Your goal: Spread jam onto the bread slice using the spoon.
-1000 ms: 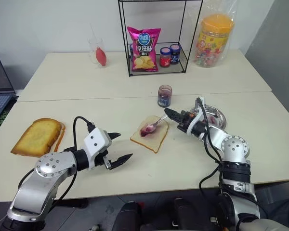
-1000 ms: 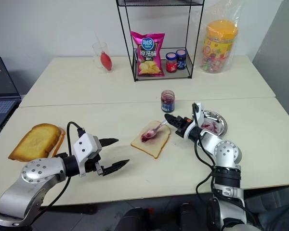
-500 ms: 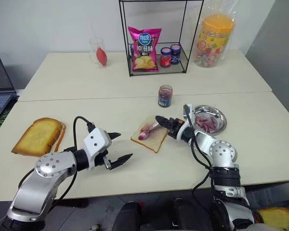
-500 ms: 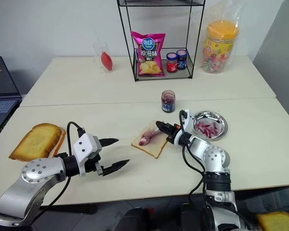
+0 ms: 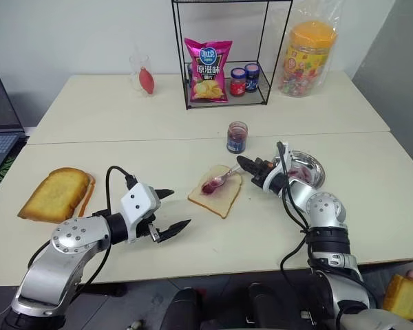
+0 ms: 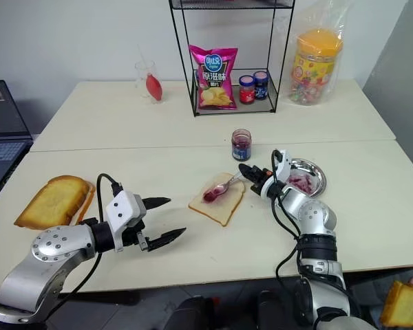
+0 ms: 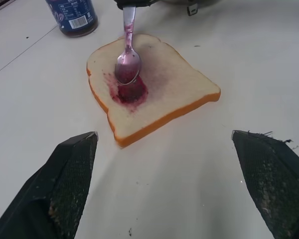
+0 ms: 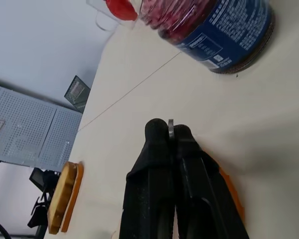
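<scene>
left wrist view: spoon (image 7: pixel 128 62) bowl is resting in jam (image 7: pixel 129 93) on bread slice (image 7: pixel 154 89) | right pincer (image 5: pixel 242 163) is clamping its handle, pulled back since half-second ago | left pincer (image 5: pixel 173 210) is gaping empty

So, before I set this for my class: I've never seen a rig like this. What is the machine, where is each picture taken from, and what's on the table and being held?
It is a humanoid robot with two arms, each ending in two black fingers. The two wide pictures come from cameras in its head, looking down over the table. The other two come from a camera on each wrist, looking along that arm's fingers.

The right gripper is shut on the handle of the spoon, whose bowl sits at a purple patch of jam on the bread slice. The left gripper is open and holds nothing.

Also on the table: a jam jar, a metal dish, a toasted slice, and a wire rack with crisps and small jars.
</scene>
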You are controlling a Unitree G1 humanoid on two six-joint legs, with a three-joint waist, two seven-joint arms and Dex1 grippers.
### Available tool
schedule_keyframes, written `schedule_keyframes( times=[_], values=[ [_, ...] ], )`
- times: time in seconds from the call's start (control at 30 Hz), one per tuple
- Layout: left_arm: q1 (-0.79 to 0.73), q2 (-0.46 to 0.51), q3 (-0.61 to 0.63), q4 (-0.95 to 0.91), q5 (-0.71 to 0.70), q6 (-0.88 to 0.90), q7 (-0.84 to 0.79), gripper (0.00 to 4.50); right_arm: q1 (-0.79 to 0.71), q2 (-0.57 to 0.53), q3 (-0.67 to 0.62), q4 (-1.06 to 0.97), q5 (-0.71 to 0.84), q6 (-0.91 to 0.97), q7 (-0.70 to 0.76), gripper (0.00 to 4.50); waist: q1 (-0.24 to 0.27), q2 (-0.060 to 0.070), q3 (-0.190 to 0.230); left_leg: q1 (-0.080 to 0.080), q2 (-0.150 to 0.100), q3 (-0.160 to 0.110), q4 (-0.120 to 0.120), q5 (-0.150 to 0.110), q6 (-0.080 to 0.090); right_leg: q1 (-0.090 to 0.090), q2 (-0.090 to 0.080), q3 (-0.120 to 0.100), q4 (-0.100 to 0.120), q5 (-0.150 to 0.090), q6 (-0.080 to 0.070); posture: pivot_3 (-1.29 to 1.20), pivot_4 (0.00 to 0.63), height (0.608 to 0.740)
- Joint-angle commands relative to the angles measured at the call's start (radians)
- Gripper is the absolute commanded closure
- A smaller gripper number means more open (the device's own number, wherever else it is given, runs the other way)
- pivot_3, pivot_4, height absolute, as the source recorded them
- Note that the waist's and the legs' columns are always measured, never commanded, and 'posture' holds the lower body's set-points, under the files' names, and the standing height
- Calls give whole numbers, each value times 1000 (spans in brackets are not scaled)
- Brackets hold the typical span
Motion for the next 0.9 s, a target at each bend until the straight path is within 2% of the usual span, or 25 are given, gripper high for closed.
schedule_keyframes(
  times=[0.03, 0.4, 0.6, 0.77, 0.9],
  values=[
    [-24, -6, -2, -9, -3, -9, 3, 0, -30, -23, -54, -1, 21, -9, -21, 4487, 0, 0, 0, 0, 0, 0, 0, 0, 0, 0, 0, 0, 0, 0, 0, 0, 150, 740],
    [-81, -17, 4, -13, -29, 13, 6, 0, -26, -57, -162, -168, 192, 104, -100, 4487, -1, 0, 0, 0, 0, 0, -1, 0, 0, 0, 0, 0, 0, 0, 0, 0, 150, 740],
    [-155, 29, -23, -28, -63, 67, -62, 0, -8, -89, -205, -249, 254, 103, -137, 4487, 0, 0, 0, -1, 0, 0, 0, 0, 0, 0, 1, 0, 0, 0, 0, 0, 150, 740],
    [-387, 18, -134, -46, -70, 158, -84, 0, 32, -210, -294, -286, 287, 92, -164, 4487, 6, 0, 0, -3, -1, -1, 2, 0, 0, 0, 4, -1, -1, 0, 1, 0, 150, 740],
    [-511, -15, -235, -30, -44, 202, -75, 0, 82, -295, -338, -273, 290, 83, -162, 4487, 19, 0, 1, -4, -3, 2, 3, 0, 0, 0, 4, 0, -3, 2, 5, 0, 150, 740]
  ],
)
